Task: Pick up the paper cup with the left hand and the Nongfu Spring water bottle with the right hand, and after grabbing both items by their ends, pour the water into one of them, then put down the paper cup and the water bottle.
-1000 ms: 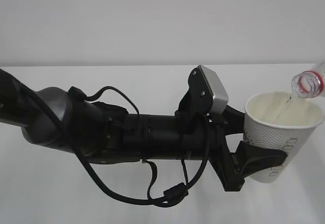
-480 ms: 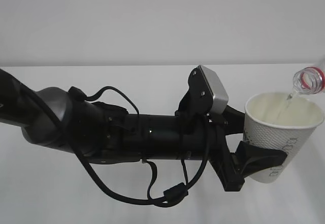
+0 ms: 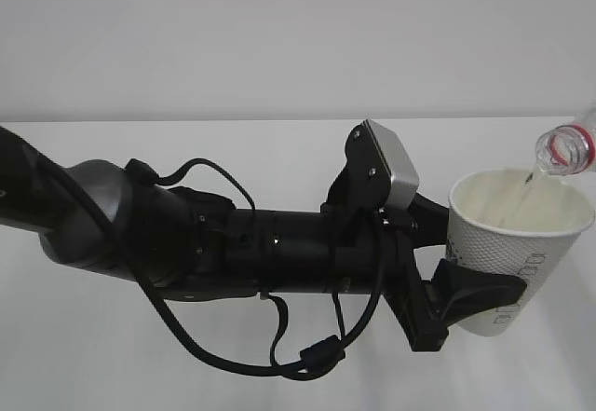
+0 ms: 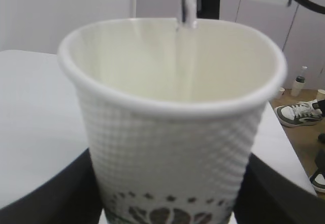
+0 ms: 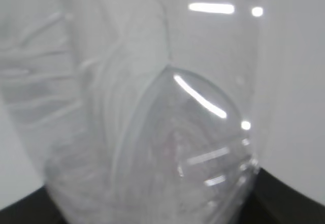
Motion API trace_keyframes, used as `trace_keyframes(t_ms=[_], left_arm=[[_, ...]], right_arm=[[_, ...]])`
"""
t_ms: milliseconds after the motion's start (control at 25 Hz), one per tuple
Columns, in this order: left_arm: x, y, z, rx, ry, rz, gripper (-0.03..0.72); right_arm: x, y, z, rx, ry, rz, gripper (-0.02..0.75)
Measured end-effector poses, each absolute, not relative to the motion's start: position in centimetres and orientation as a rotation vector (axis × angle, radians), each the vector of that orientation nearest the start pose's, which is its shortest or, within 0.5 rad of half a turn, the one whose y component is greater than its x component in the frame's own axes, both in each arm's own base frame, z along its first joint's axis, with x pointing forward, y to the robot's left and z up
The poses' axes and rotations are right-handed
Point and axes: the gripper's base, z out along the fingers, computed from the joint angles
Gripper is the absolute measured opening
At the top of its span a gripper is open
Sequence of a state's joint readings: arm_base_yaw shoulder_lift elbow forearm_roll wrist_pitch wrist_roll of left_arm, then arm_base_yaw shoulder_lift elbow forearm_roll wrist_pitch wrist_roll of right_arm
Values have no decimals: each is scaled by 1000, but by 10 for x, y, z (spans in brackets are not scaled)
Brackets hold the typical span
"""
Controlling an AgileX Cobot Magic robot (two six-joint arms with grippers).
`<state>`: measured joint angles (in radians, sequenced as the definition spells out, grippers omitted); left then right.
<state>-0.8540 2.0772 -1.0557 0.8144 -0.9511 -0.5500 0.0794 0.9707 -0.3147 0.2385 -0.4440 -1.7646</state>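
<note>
Exterior: left hand (image 3: 466,301), arm and cables filling the frame's middle over the white table (image 3: 279,141), clamps the paper cup (image 3: 517,243) low at right, with the Nongfu Spring water bottle (image 3: 566,150) neck tilted over the rim at the upper right edge. Left wrist: cup fills the frame, dark fingers (image 4: 51,193) pressed on both lower sides, water (image 4: 187,5) streaming in from top centre; shoes (image 4: 297,113) on the floor at right. Right wrist: only blurred clear bottle (image 5: 167,132) wall up close, black finger edges at the bottom corners closed around it.
</note>
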Motion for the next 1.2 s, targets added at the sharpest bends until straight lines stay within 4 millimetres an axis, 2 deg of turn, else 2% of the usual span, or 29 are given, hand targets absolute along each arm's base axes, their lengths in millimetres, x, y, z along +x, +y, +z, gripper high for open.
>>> trace_keyframes(t_ms=[1200], left_arm=[[229, -344, 150, 1194, 1423, -1155, 508]], right_arm=[[186, 5, 251, -1280, 1320, -1165, 449]])
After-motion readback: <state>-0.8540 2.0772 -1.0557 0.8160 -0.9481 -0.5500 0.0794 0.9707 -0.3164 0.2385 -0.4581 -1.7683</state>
